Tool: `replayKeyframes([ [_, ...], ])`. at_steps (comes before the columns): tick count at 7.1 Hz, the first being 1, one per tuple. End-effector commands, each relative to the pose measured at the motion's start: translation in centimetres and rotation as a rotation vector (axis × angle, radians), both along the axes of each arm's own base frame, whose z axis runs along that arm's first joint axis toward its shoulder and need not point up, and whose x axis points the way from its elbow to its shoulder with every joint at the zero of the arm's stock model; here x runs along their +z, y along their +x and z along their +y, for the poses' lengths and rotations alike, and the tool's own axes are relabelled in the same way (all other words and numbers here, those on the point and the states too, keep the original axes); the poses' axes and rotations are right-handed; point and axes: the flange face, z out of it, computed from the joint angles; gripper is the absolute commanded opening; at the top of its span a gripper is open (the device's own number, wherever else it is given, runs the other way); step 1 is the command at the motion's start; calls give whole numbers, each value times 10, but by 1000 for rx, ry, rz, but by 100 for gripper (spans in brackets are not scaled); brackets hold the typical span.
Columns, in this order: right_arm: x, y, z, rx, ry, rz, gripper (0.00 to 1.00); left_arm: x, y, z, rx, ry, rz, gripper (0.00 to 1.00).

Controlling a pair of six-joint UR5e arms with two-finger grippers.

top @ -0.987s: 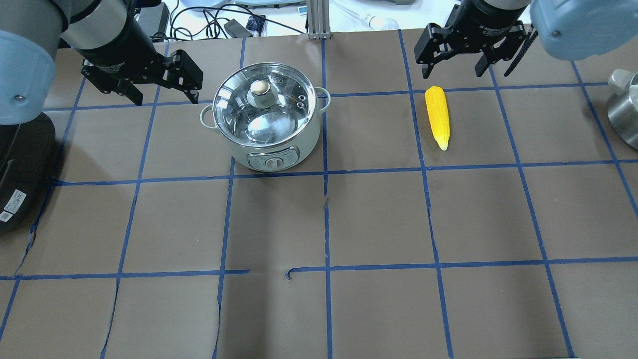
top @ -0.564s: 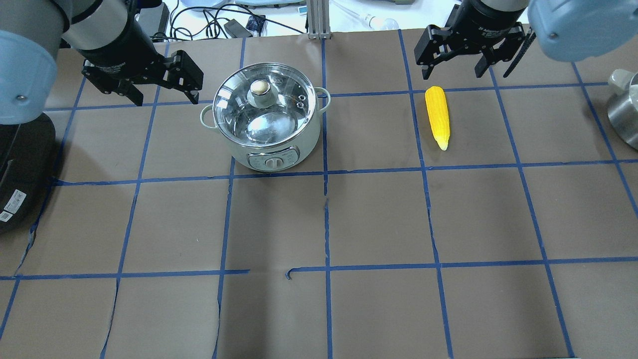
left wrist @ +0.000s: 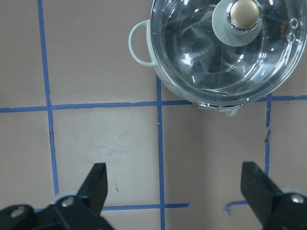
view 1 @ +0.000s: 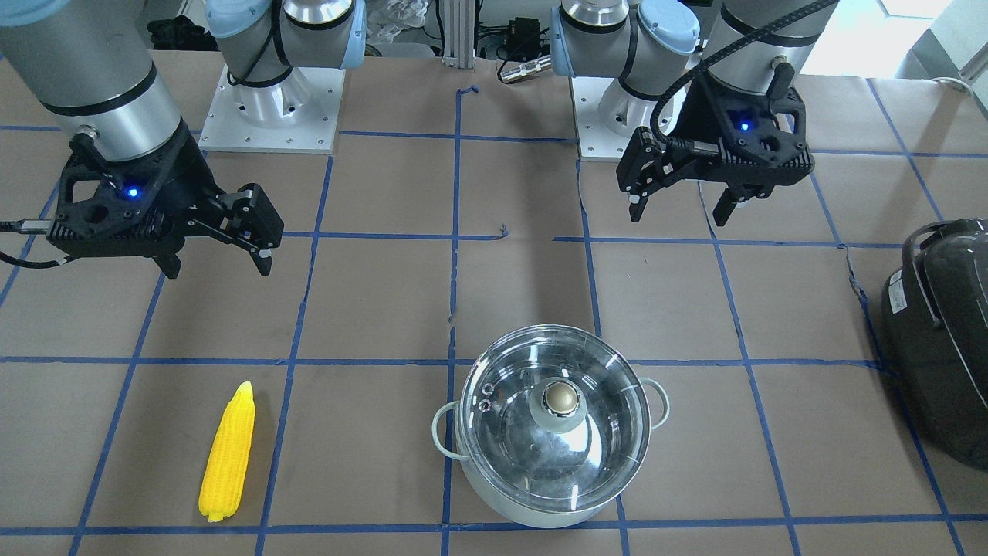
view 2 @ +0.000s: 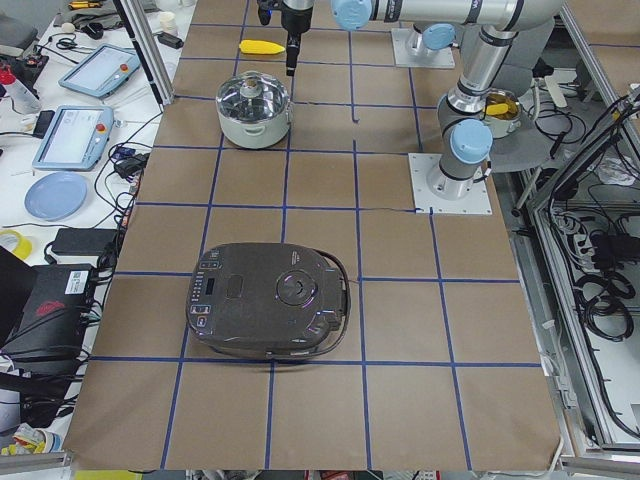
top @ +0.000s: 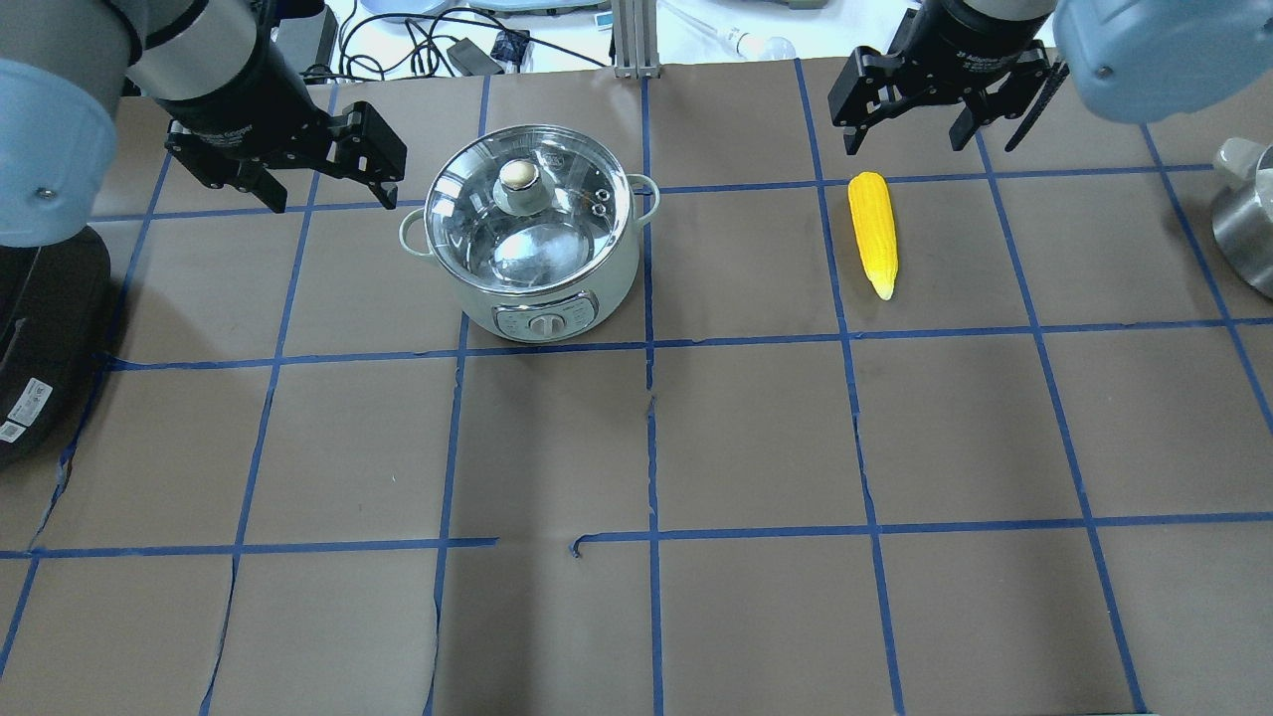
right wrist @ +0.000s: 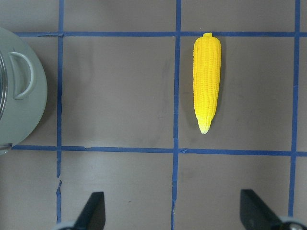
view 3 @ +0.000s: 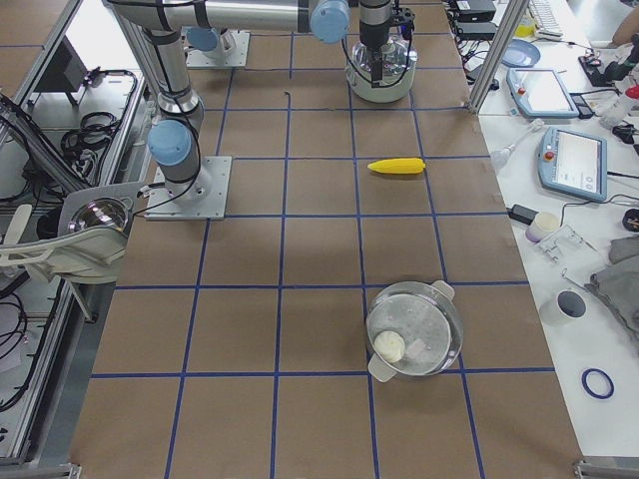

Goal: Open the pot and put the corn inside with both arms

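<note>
Left gripper [top: 328,189] and right gripper [top: 903,144]: wide open, empty. Pot [top: 597,298] shut beside the left one; corn [top: 873,234] near the right. Lift the likely breakable glass lid [top: 542,249] gently by the knob [top: 518,176]; pinch the probably light, hard corn mid-body.

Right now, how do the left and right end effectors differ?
The left end effector hovers beside the lidded pot; the right end effector hovers by the corn. In the wrist views the corn lies ahead within the right one's finger span, while the pot's knob sits off-centre for the left. Both are open, empty, touching nothing.
</note>
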Motion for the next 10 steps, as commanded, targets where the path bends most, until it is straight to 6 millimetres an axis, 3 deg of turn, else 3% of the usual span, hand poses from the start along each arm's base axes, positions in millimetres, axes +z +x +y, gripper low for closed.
replayKeyframes([
  [1, 3, -1, -4, -1, -19, 2, 100, -8, 0, -10, 14, 15, 2, 100],
  [2, -4, -2, -10, -4, -8, -1, 100, -16, 0, -18, 40, 28, 7, 100],
  [3, -24, -3, -34, -3, -37, -9, 100, -18, -1, -29, 85, 33, 11, 100],
  [6, -117, -15, -97, -10, -30, 2, 100, -34, -7, -63, 127, 52, 14, 100],
  [7, -155, -24, -121, -5, -37, 7, 100, -44, -14, -71, 138, 43, 17, 100],
  [10, -209, -54, -152, -37, -16, 7, 100, -82, -51, -94, 149, 24, 20, 100],
])
